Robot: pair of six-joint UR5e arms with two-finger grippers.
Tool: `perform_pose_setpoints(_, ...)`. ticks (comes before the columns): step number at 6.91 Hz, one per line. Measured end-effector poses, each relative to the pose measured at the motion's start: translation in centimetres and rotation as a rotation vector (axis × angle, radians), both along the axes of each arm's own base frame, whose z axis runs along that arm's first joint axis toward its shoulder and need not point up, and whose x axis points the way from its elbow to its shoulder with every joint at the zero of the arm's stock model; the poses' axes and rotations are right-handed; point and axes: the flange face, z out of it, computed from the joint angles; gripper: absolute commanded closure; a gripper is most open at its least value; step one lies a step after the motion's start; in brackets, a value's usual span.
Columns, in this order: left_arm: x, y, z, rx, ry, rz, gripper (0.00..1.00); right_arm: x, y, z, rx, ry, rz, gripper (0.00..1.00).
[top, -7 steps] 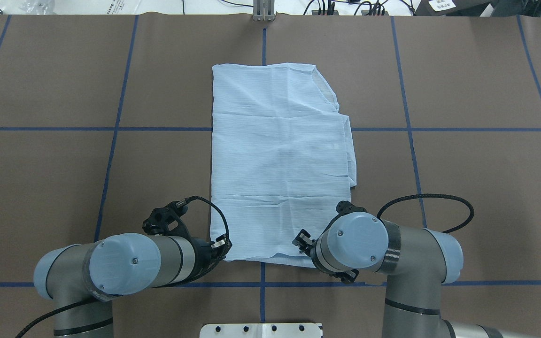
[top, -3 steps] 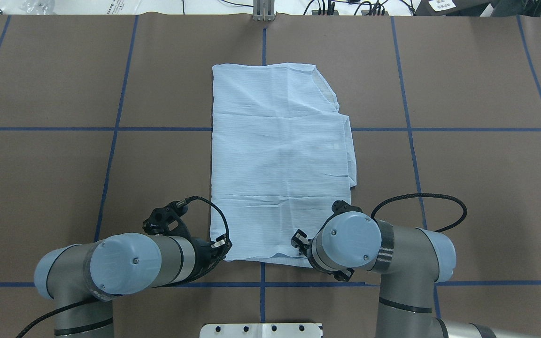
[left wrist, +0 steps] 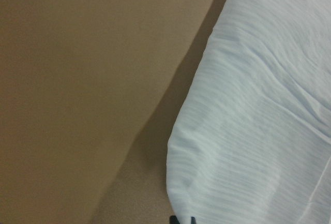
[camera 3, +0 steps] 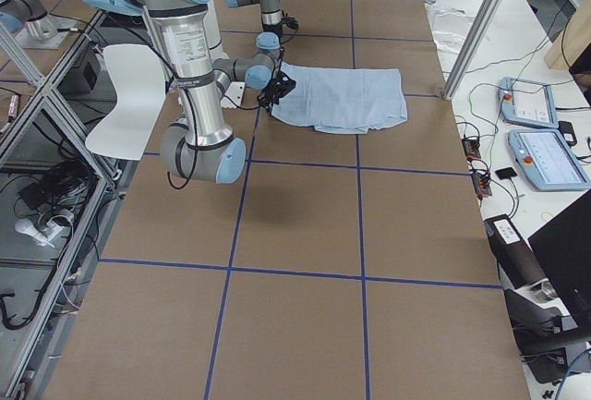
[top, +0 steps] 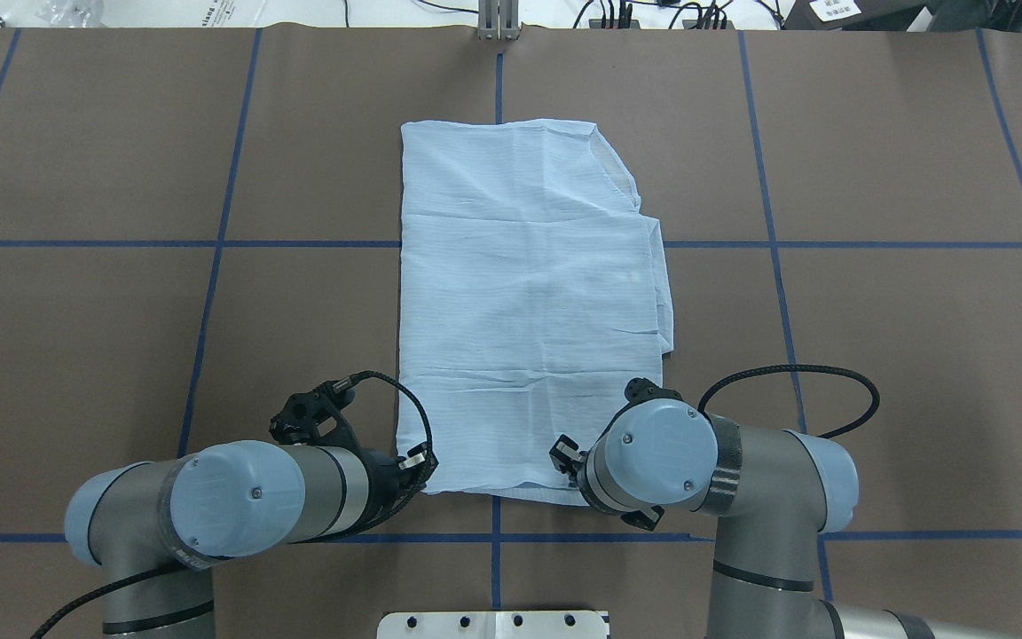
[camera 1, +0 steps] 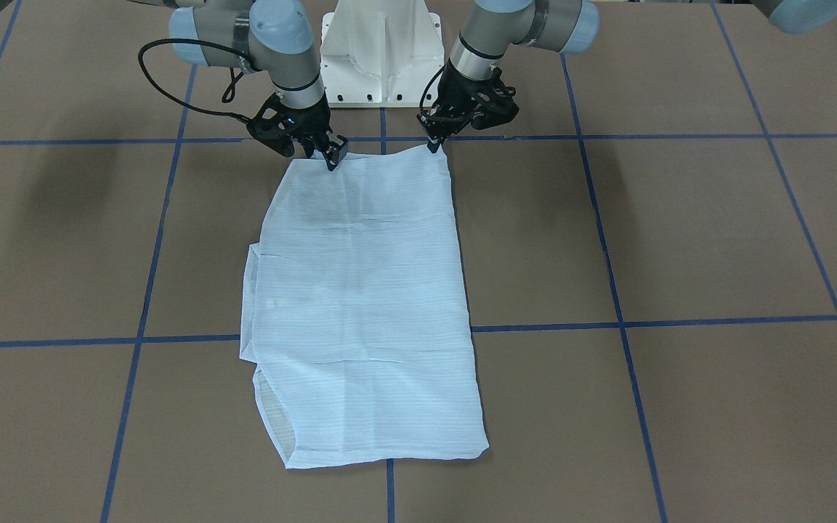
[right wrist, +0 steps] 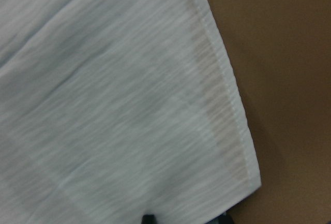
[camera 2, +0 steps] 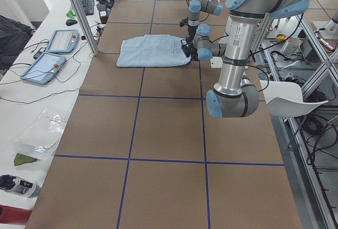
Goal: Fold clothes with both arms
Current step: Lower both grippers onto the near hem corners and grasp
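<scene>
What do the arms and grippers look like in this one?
The left arm and right arm are grey metal tubes with light blue joint caps. The left gripper and right gripper are black, two-fingered, each fed by a looping black braided cable.

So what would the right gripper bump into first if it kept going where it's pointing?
The shirt. The right gripper points down at the shirt's near corner, almost on it, so it would likely press cloth first, then the table underneath.
</scene>
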Motion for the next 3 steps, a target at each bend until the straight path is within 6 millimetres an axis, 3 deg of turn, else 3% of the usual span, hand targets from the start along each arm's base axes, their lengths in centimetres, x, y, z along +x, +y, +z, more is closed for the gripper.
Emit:
perform_pose_setpoints(1,0.01,0.01,0.0,0.0,0.0,0.0,1.0,0.06,-0.03,-0.08,0.0,-0.001,0.001,1.0)
perform_pose_setpoints(3,0.03,0.01,0.03,0.0,-0.001,0.0,1.0,0.26,-0.14,-0.24,0.001,-0.005,0.004,1.0)
